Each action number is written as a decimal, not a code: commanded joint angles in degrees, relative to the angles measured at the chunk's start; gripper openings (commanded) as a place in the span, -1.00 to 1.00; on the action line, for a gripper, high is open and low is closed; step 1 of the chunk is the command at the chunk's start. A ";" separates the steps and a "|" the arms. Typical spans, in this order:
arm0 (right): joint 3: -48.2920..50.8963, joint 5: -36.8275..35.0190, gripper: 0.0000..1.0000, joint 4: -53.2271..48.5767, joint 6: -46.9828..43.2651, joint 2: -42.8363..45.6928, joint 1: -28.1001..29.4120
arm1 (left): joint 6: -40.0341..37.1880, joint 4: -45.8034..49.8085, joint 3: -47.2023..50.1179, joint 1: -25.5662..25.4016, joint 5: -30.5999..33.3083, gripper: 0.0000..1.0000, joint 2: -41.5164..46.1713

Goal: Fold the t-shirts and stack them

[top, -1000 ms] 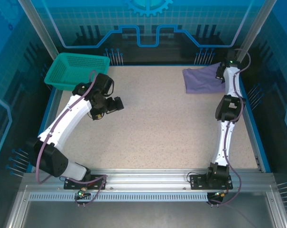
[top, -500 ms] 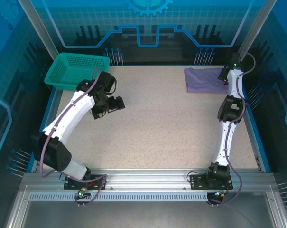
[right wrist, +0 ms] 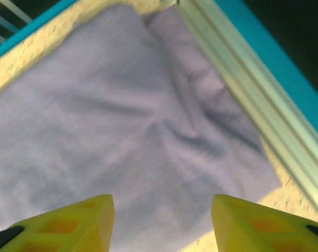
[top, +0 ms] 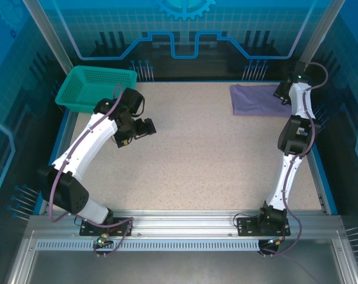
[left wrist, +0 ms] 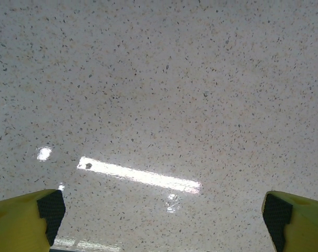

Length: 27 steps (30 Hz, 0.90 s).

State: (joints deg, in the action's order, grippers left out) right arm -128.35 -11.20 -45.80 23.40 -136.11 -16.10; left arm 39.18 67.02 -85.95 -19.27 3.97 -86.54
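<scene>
Jaws released, the right gripper (right wrist: pixel 161 212) hangs over the t-shirt (top: pixel 255 99); a stray brush risks undoing its fold. The left gripper (left wrist: pixel 164 209), well apart from the t-shirt, gapes empty.

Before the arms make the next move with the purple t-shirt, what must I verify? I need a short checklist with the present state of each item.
1. The left claw is open and empty: ok, jaws wide apart over the table.
2. The right claw is open: ok, jaws apart above the lavender t-shirt.
3. The right claw is clear of the fabric: ok, it hangs well above the shirt.
4. The t-shirt lies smooth: not ok, creases show near the table border.
5. The teal mesh basket is out of the way: ok, far left corner, apart from the shirt.
</scene>
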 commanded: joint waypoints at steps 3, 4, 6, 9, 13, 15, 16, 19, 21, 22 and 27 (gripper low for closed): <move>24.71 3.80 0.27 18.21 0.13 17.16 5.68 | 2.11 -4.97 3.51 0.28 8.46 0.97 7.43; 28.46 3.19 0.32 20.45 0.46 20.91 6.87 | 1.62 -7.57 5.33 0.27 10.73 0.97 9.51; 33.33 2.05 0.39 23.38 0.75 26.50 9.08 | 0.34 -13.81 9.78 0.22 15.63 0.98 14.31; 38.49 -0.06 0.99 26.88 -0.79 33.76 13.81 | -3.27 -26.68 19.41 0.86 23.36 0.97 23.10; 42.88 -4.65 1.00 28.13 -2.88 40.21 20.58 | -7.35 -40.70 31.30 3.75 30.77 0.97 30.99; 47.46 -7.46 0.99 30.43 -2.75 43.83 23.44 | -5.55 -44.36 35.79 8.37 31.53 0.97 33.01; 50.79 -9.24 0.99 32.96 -2.90 45.71 24.45 | -3.99 -45.27 37.39 11.12 30.49 0.98 33.26; 65.07 -12.96 1.00 47.37 -6.80 52.25 26.20 | -0.82 -47.42 40.83 20.42 25.25 0.97 32.07; 76.76 -13.65 0.99 62.74 -10.71 56.05 26.32 | 1.52 -47.76 41.39 25.72 23.23 0.97 30.08; 81.30 -14.87 1.00 66.79 -12.12 56.84 26.45 | 1.58 -48.79 41.82 28.61 20.34 0.97 29.13; 86.04 -15.92 1.00 53.52 -18.48 60.17 25.57 | -7.86 -56.61 43.41 35.61 11.10 0.97 21.20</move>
State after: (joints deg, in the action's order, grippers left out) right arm -42.72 -22.79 6.55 9.93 -79.37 10.07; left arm 36.47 16.86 -43.33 14.85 21.52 -62.50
